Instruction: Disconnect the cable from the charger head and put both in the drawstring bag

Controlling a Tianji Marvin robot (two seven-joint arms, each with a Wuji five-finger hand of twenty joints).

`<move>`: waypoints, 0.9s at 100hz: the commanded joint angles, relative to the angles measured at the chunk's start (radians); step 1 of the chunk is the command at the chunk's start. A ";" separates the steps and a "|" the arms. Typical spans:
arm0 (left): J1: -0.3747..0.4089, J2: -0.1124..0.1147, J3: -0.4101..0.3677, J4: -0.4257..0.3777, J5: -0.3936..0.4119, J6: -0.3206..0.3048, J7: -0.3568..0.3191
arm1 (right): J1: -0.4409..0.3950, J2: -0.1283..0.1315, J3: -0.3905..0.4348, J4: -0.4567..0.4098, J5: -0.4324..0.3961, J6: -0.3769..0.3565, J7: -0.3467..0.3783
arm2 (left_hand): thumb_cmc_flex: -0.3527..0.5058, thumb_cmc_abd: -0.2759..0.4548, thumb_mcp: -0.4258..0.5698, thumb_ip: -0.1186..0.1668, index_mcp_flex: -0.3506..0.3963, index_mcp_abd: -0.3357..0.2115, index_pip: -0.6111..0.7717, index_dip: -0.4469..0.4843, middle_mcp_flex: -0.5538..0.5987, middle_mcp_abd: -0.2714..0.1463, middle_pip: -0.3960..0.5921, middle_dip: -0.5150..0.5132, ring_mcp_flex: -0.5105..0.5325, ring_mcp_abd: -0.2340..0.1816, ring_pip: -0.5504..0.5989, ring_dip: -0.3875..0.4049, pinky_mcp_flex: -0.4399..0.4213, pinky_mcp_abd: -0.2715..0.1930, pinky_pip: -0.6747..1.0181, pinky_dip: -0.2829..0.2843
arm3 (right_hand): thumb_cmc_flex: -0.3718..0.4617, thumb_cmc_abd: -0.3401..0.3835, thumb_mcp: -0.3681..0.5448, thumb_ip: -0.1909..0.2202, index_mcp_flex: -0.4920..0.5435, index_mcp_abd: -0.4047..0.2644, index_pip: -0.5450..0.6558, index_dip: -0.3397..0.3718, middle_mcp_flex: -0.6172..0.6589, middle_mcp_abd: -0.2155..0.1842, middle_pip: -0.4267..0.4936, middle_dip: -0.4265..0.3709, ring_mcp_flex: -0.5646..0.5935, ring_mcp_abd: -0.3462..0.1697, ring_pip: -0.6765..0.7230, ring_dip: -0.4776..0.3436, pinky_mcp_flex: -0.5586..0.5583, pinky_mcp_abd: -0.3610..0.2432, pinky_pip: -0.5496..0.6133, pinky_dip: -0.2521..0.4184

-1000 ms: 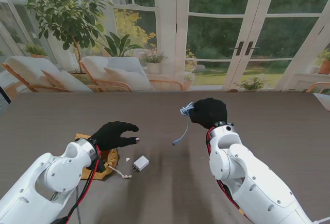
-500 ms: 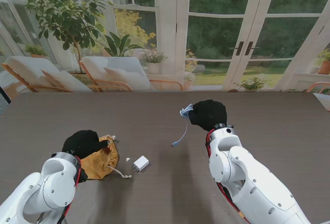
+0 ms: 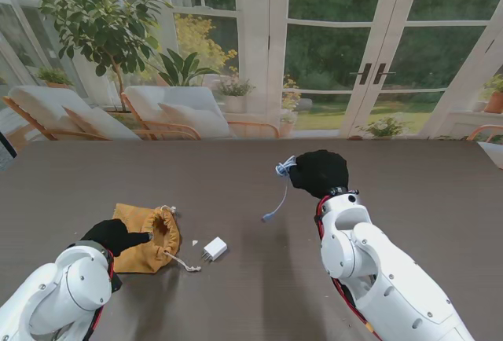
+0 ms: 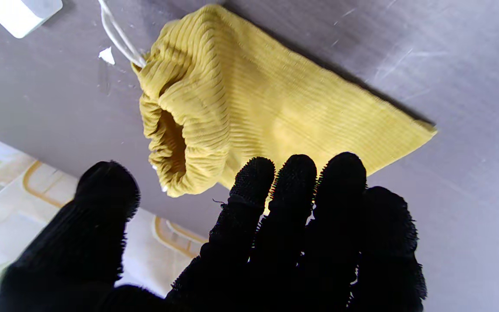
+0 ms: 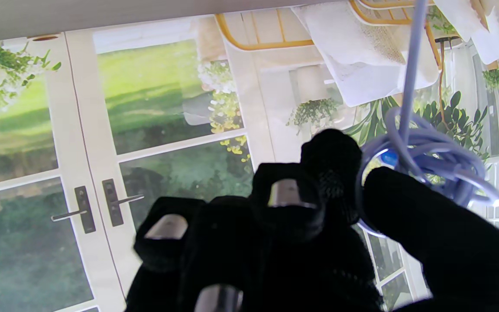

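The mustard drawstring bag (image 3: 145,235) (image 4: 241,108) lies flat at the near left of the table, its gathered mouth open toward the right. My left hand (image 3: 115,234) (image 4: 241,242) hovers open at the bag's left end, fingers stretched toward it, holding nothing. The white charger head (image 3: 214,248) (image 4: 17,13) lies on the table just right of the bag, apart from the cable. My right hand (image 3: 318,172) (image 5: 301,229) is raised over the table's middle, shut on the coiled light-blue cable (image 3: 281,170) (image 5: 427,156); one loose end (image 3: 273,207) dangles down.
The bag's white drawstring (image 3: 182,263) trails toward the charger head. A small white scrap (image 3: 195,243) lies beside the bag's mouth. Glass doors, a plant and lounge chairs stand beyond the table's far edge.
My left hand has drawn back from over the charger head, moving left and nearer to me, uncovering the bag. The right hand and cable have barely moved.
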 commanded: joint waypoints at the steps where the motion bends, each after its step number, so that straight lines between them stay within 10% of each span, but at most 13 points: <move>1: -0.017 0.005 0.007 0.006 -0.006 0.006 -0.021 | -0.006 -0.004 0.001 -0.008 0.001 -0.007 0.009 | -0.045 0.024 -0.026 0.006 -0.001 0.035 -0.009 -0.005 -0.002 0.020 0.011 -0.002 0.045 0.020 0.034 -0.008 0.030 0.017 0.065 -0.002 | 0.015 0.038 0.020 0.038 0.060 0.118 0.068 0.040 0.060 0.129 0.104 0.022 -0.001 -0.200 0.019 0.011 0.567 -0.165 0.237 0.019; 52: -0.122 0.037 0.093 0.079 0.010 0.158 -0.096 | -0.017 -0.003 0.012 -0.013 0.007 -0.023 0.005 | -0.040 0.052 -0.080 0.016 0.004 0.033 0.104 0.068 0.037 0.010 0.076 0.035 0.128 -0.003 0.073 -0.018 0.114 0.012 0.138 0.000 | 0.015 0.039 0.019 0.038 0.060 0.118 0.068 0.040 0.060 0.127 0.105 0.022 -0.002 -0.199 0.019 0.011 0.567 -0.167 0.237 0.020; 90: -0.172 0.030 0.111 0.160 -0.028 0.137 -0.072 | -0.021 -0.004 0.010 -0.018 0.011 -0.025 0.004 | -0.022 0.040 -0.015 0.019 0.042 -0.003 0.246 0.130 0.110 -0.025 0.145 0.088 0.198 -0.016 0.133 -0.017 0.179 0.018 0.195 -0.007 | 0.015 0.039 0.017 0.038 0.059 0.119 0.067 0.040 0.060 0.127 0.105 0.022 -0.002 -0.197 0.019 0.012 0.567 -0.165 0.237 0.020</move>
